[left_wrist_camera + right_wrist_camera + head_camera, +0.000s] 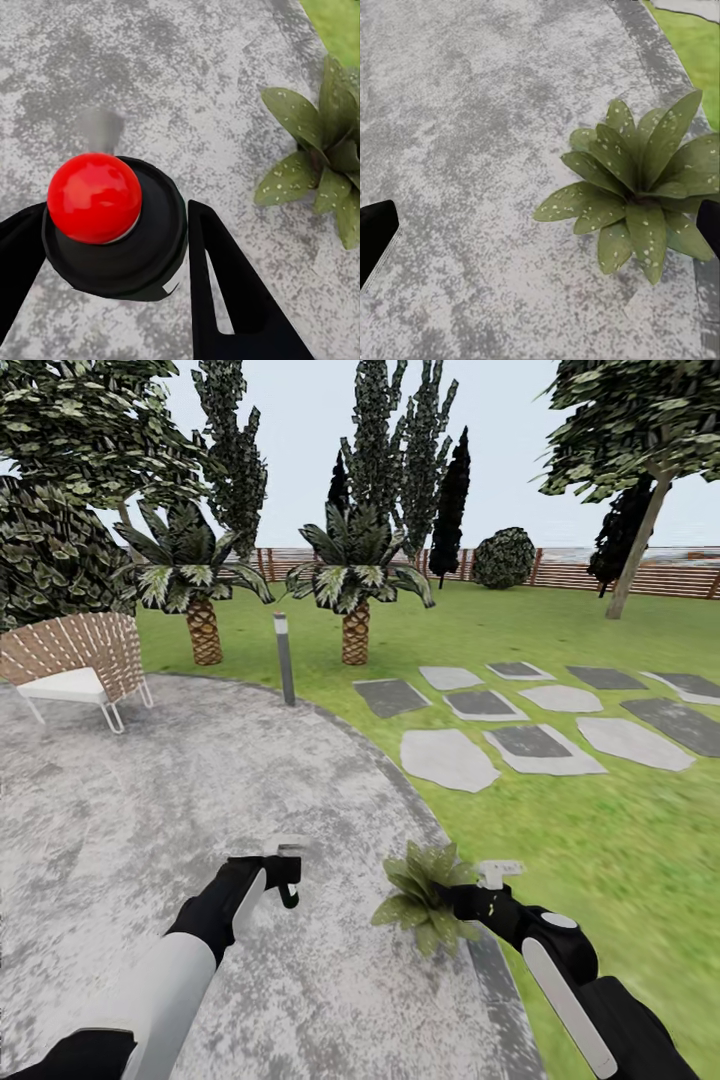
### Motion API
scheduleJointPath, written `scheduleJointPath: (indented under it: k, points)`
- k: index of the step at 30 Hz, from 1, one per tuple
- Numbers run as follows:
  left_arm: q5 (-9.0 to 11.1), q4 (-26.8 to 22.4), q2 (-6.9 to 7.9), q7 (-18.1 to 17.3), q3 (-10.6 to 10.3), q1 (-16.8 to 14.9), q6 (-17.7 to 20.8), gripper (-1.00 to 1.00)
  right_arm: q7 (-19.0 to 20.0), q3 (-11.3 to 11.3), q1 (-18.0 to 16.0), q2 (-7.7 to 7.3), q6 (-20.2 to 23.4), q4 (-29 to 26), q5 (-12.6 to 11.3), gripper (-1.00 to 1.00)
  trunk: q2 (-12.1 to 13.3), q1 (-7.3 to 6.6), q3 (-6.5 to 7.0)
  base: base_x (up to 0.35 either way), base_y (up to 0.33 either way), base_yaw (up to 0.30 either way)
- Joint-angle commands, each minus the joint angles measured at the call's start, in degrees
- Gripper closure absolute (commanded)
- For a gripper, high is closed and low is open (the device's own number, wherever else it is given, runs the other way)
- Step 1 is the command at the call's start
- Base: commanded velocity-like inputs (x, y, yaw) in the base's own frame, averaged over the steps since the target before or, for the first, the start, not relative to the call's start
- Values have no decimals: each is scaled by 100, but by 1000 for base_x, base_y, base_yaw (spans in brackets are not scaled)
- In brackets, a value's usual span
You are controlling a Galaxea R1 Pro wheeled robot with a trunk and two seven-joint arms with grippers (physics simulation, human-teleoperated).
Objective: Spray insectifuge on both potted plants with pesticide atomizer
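Note:
My left gripper [284, 872] hangs over the grey patio, shut on the pesticide atomizer [120, 251], a dark bottle seen from above with a round red top between the two black fingers. In the head view the atomizer [289, 892] shows as a short dark piece under the hand. One potted plant [424, 895], a low rosette of speckled olive leaves, sits at the patio's right edge beside the lawn. My right gripper [492, 880] is just right of it and open. In the right wrist view the potted plant [636, 191] lies between the spread fingers [376, 238].
The round grey patio [200, 800] borders lawn on the right. A grey bollard lamp [285, 660] stands at its far edge, and a wicker chair [75, 660] at the far left. Two palms [355, 585] and stepping stones [520, 725] lie beyond, with a fence [640, 572] behind.

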Motion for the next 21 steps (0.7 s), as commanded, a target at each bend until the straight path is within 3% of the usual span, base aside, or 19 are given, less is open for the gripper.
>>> scheduleJointPath:
  k: [1,7,21]
  points:
    - [17,-8,0,-5,-15,0,28,100,-49,13,-5,1,19,-5,-53,-100,-2,1,-7,190,236,101]
    - [24,-8,-2,-5,-23,1,28,100,-58,22,-5,15,11,-1,-49,-100,-2,1,-28,172,188,196]
    - [33,1,-2,-5,-28,1,28,100,-65,33,-3,19,10,-1,-44,-100,-2,1,-82,7,8,221]
